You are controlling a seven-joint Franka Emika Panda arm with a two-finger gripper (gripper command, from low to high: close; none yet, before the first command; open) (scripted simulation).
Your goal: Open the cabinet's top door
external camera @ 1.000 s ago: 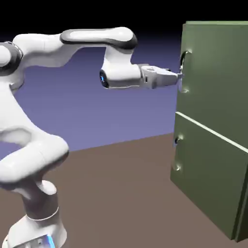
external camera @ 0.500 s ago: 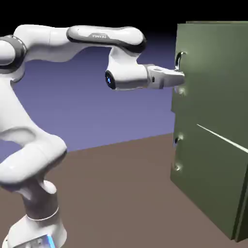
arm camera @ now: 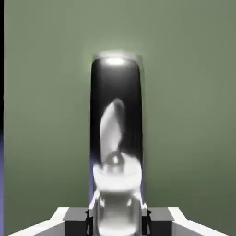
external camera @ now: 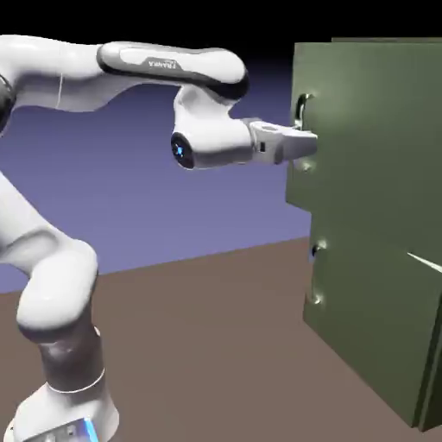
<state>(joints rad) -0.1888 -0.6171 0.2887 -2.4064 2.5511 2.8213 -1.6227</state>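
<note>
The jaws are seen clenched on the handle point(arm camera: 116, 133), a dark curved bar rising straight ahead of them. The top door point(external camera: 380, 129) of the cabinet point(external camera: 380, 328) fills the background directly behind the handle, its edge swung outward past the lower panel point(external camera: 371, 337).

You see the brown floor point(external camera: 216, 328) well below the pincer and the blue-violet backdrop point(external camera: 129, 207) behind it.
</note>
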